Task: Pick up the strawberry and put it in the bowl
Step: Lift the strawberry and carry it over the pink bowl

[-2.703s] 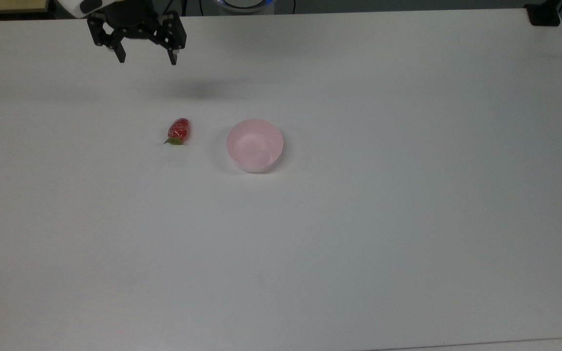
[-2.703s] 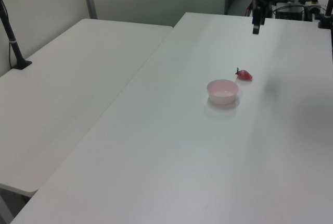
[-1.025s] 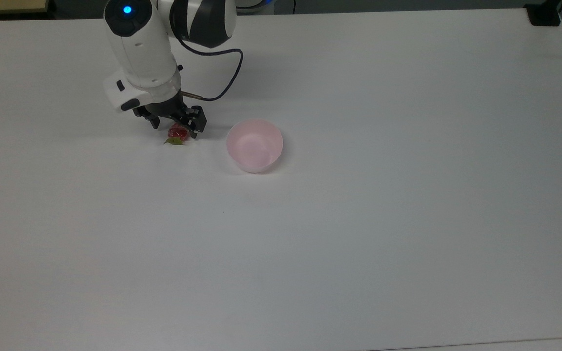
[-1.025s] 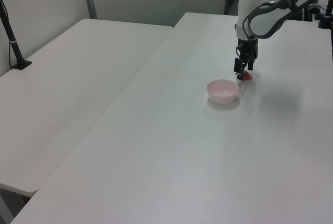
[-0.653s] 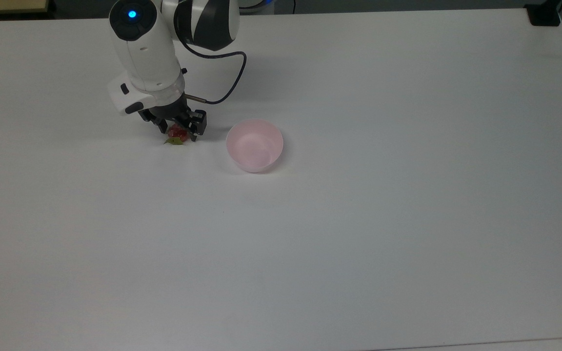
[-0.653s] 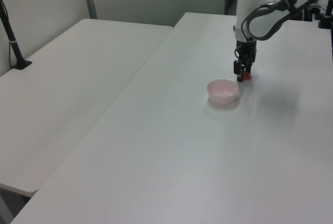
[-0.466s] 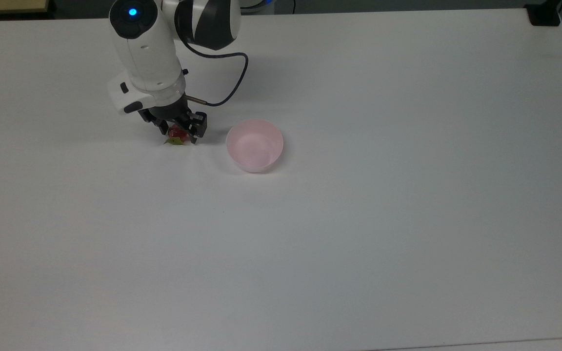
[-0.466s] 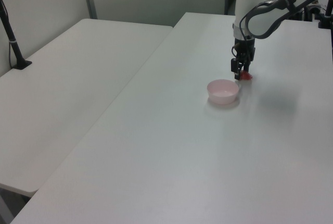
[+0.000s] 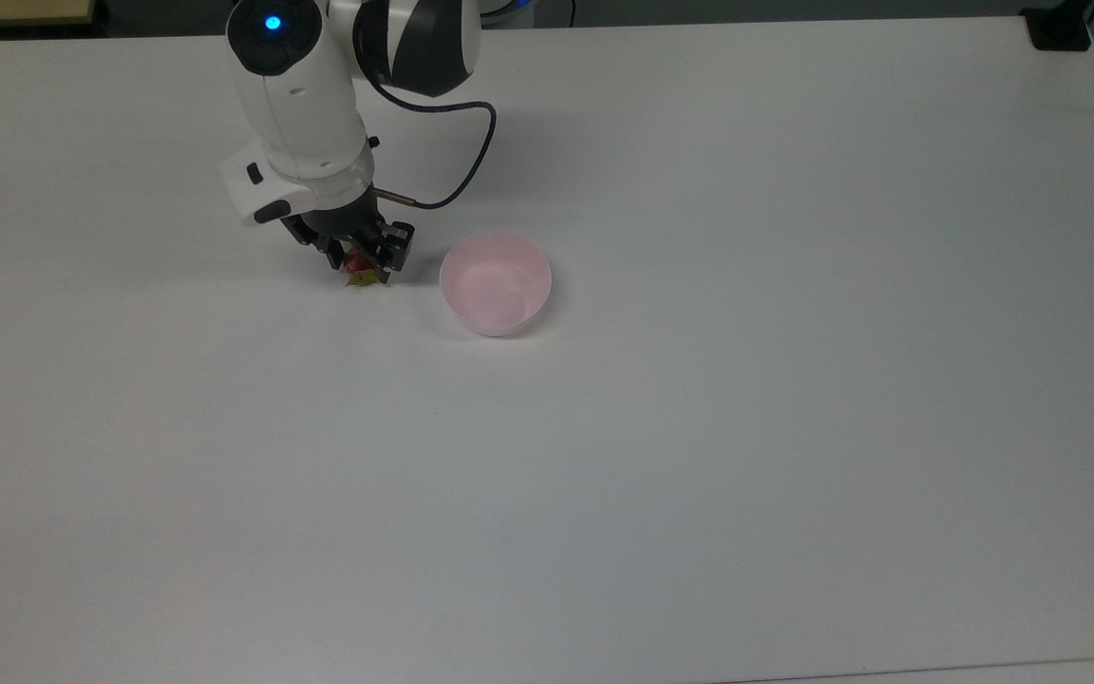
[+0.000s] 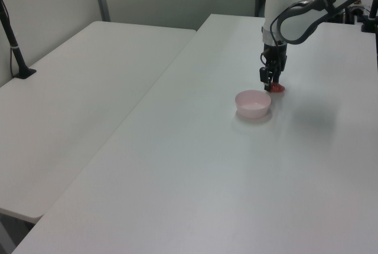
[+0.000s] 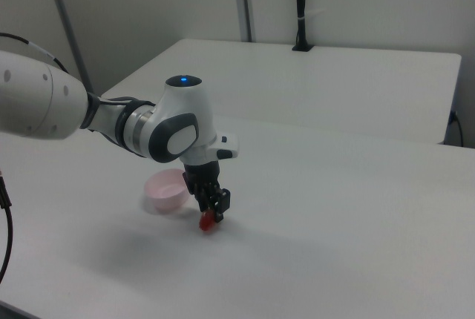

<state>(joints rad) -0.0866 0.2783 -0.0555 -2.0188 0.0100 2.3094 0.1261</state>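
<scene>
My fingers [image 9: 364,267] are closed on the strawberry [image 9: 358,270], one on each side of its red body — the green cap pokes out below them in the top view. In the right view the strawberry [image 11: 208,221] is at the tips of my fingers [image 11: 214,213], low by the white counter [image 11: 356,215]; whether it is clear of the surface or grazing it I cannot tell. In the left view my fingers [image 10: 267,82] point straight down, with a spot of red from the strawberry [image 10: 276,88] showing just behind them.

The bowl [image 9: 496,282] stands upright on the counter [image 9: 699,380] just to the top view's right of my grip, apart from both the fruit and my fingers, and its pale pink inside holds nothing. In the left view the bowl [image 10: 253,103] sits nearer the camera than my fingers, a little toward the left view's left. In the right view the bowl [image 11: 166,191] lies to the right view's left of the strawberry, partly behind my wrist.

My white wrist rises above the grip with a blue light glowing on top, and a dark cable [image 9: 457,171] loops out from it toward the top view's right. A second white table [image 10: 77,88] adjoins the counter on the left view's left.
</scene>
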